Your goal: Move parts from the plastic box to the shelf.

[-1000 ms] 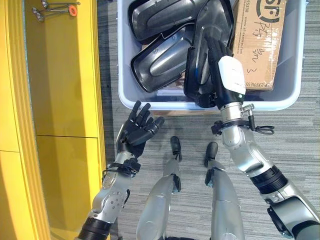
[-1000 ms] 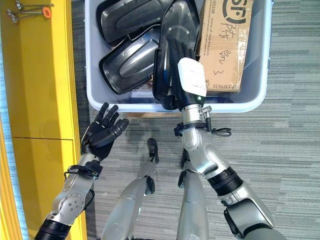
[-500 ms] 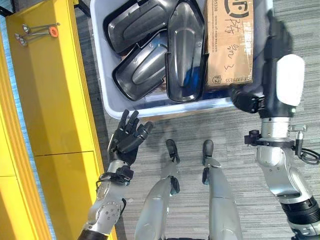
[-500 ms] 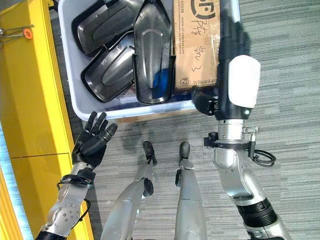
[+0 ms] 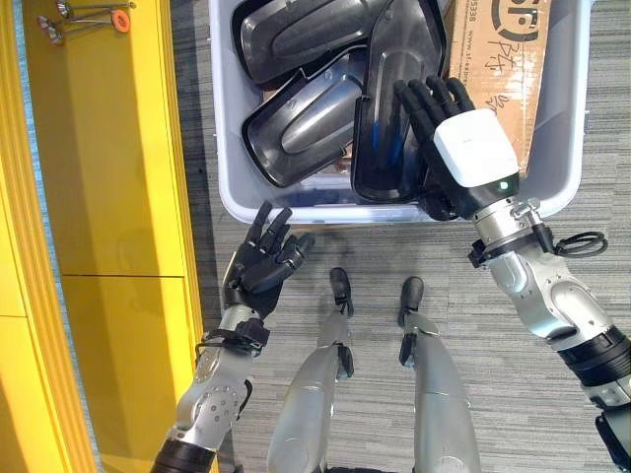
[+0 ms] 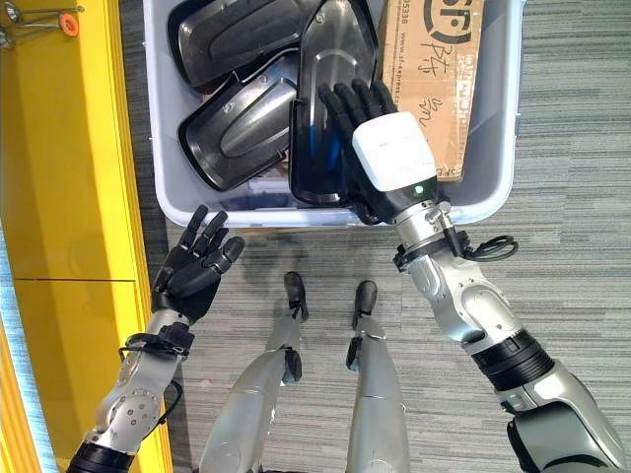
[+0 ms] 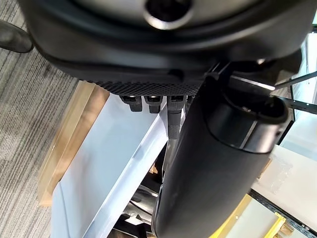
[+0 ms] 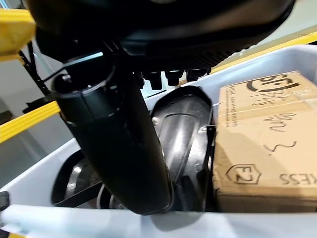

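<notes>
A grey plastic box [image 5: 296, 211] on the floor holds several black moulded parts: one at the back [image 5: 306, 34], one in the middle [image 5: 301, 123], and one standing tilted by the near wall [image 5: 385, 148]. My right hand [image 5: 471, 163] reaches over the box's near rim, open, its straight fingers [image 5: 429, 97] spread against that tilted part [image 8: 183, 134]. My left hand [image 5: 258, 271] hovers open over the floor just in front of the box's near left corner, holding nothing. The yellow shelf [image 5: 108, 177] runs along the left.
A brown cardboard box [image 5: 518, 59] fills the right side of the plastic box, beside my right hand. Small metal tools with an orange piece [image 5: 94, 18] lie at the shelf's far end. Grey striped carpet surrounds the box.
My right hand swung from beyond the box's right edge back over the near rim onto the tilted black part. The camera shifted as well. My left hand keeps its open pose.
</notes>
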Robot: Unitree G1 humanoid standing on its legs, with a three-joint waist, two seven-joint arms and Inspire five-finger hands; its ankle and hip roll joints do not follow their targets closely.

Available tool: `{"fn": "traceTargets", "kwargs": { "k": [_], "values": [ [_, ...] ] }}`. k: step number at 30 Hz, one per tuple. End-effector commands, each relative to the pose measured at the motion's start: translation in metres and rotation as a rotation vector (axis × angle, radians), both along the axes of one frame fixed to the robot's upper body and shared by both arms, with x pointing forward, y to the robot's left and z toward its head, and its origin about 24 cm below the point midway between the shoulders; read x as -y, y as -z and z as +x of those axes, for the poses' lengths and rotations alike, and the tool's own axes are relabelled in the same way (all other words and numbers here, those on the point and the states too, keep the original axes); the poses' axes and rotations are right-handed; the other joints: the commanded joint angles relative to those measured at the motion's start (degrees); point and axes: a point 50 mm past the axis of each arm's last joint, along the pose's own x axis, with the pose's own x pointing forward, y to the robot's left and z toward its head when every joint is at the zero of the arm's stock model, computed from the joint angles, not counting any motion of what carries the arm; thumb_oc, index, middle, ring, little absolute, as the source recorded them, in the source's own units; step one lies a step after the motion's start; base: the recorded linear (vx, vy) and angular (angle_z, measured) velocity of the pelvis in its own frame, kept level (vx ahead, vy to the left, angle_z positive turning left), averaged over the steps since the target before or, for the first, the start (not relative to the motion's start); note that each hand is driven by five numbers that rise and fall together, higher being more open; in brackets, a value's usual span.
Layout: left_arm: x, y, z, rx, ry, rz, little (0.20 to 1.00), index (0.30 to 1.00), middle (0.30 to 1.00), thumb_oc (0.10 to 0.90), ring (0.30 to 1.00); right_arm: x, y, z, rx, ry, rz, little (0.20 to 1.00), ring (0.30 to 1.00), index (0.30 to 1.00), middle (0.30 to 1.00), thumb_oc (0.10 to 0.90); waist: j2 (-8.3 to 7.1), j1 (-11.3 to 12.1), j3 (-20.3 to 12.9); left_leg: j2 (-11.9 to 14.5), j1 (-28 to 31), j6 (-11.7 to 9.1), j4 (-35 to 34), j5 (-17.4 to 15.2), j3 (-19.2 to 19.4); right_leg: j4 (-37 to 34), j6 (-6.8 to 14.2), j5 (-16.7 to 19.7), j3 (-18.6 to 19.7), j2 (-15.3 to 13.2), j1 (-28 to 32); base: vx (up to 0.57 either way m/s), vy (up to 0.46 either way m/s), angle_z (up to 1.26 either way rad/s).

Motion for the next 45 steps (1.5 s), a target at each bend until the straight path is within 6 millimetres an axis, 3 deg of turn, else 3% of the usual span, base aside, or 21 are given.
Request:
{"fn": "traceTargets", "kwargs": {
  "k": [1, 7, 15, 31, 45],
  "values": [
    [-0.002, -0.025, -0.001, 0.142, 0.030, 0.066, 1.000, 1.000, 1.000, 0.900, 1.000, -0.016, -0.050, -0.014, 0.276, -0.078, -0.053, 1.000, 1.000, 1.000, 1.000, 0.900, -1.02, 0.12, -0.48, -1.99, 0.35, -4.01, 4.83, -6.52, -1.86, -9.26, 4.82, 3.98, 2.01, 1.43, 4.19, 0.00, 0.000, 0.00],
    [-0.001, -0.023, -0.001, 0.142, 0.038, 0.063, 1.000, 1.000, 1.000, 0.900, 1.000, -0.005, -0.054, -0.003, 0.280, 0.027, -0.075, 1.000, 1.000, 1.000, 1.000, 0.900, -0.80, 0.48, -0.48, -2.12, -0.26, -4.02, 4.98, -6.55, -1.97, -8.92, 4.67, 3.67, 1.72, 1.38, 3.63, 0.00, 0.000, 0.00],
    [-0.002, -0.022, -0.002, 0.140, 0.039, 0.056, 1.000, 1.000, 1.000, 0.900, 1.000, 0.009, -0.055, -0.004, 0.296, 0.083, -0.076, 1.000, 1.000, 1.000, 1.000, 0.900, -0.97, 0.07, -0.48, -2.14, -0.47, -4.07, 5.16, -6.72, -1.84, -8.71, 4.84, 3.63, 1.72, 1.30, 3.27, 0.00, 0.000, 0.00],
    [0.000, -0.024, 0.002, 0.145, 0.040, 0.072, 1.000, 1.000, 1.000, 0.900, 1.000, 0.009, -0.047, 0.001, 0.257, 0.080, -0.143, 1.000, 1.000, 1.000, 1.000, 0.900, -0.57, 0.06, -0.48, -2.08, -2.76, -4.26, 5.28, -6.27, -1.62, -8.38, 4.98, 3.86, 1.64, 1.22, 0.89, 0.00, 0.000, 0.00],
    [0.008, -0.027, 0.007, 0.159, 0.047, 0.077, 1.000, 1.000, 1.000, 0.900, 1.000, 0.005, -0.057, 0.003, 0.284, 0.079, -0.146, 1.000, 1.000, 1.000, 1.000, 0.900, 0.38, 0.08, -0.48, -1.90, -9.59, -4.80, 6.73, -5.82, -1.12, -7.59, 5.09, 4.37, 1.66, 1.11, -5.81, 0.00, -0.003, 0.00]
  ]
}}
